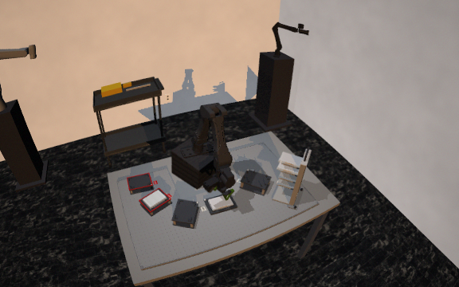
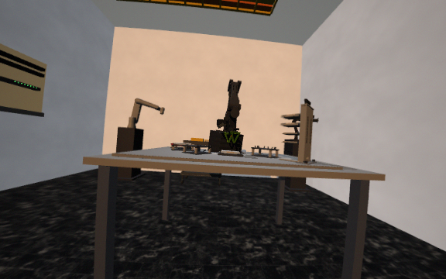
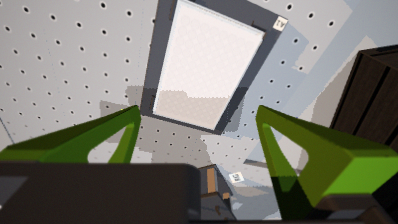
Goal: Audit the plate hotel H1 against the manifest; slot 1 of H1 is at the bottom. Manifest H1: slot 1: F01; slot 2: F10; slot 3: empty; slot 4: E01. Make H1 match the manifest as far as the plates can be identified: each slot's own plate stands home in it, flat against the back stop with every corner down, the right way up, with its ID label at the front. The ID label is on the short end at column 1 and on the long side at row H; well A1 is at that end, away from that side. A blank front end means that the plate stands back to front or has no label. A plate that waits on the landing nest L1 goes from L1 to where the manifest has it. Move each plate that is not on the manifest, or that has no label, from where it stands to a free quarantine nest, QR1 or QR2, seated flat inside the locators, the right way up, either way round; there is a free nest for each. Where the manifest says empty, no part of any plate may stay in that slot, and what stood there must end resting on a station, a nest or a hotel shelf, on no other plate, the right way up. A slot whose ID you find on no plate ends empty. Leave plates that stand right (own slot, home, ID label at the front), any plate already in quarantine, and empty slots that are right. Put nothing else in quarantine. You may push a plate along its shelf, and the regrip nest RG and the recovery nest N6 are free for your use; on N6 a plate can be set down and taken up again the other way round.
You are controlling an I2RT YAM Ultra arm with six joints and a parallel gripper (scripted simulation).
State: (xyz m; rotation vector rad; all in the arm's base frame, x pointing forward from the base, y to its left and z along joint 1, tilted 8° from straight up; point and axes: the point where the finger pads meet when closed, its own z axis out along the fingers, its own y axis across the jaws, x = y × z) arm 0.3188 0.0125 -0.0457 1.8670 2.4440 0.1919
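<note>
On the bench (image 1: 166, 247), at nine o'clock, two red-rimmed nests: the rear one (image 1: 139, 182) dark, the nearer (image 1: 155, 200) bearing a white plate. Toward centre sits a dark nest (image 1: 185, 212), then a white plate (image 1: 220, 202) on its dark landing nest (image 3: 152, 82). The tool (image 1: 228, 194) hangs just above that plate's one o'clock corner, green fingers spread wide, gripping nothing. At three o'clock stands the plate hotel (image 1: 299, 177).

A lab automation cell: perforated bench (image 1: 213, 243), plate hotel (image 1: 298, 179), and pedestal-mounted arms (image 1: 2, 76).
</note>
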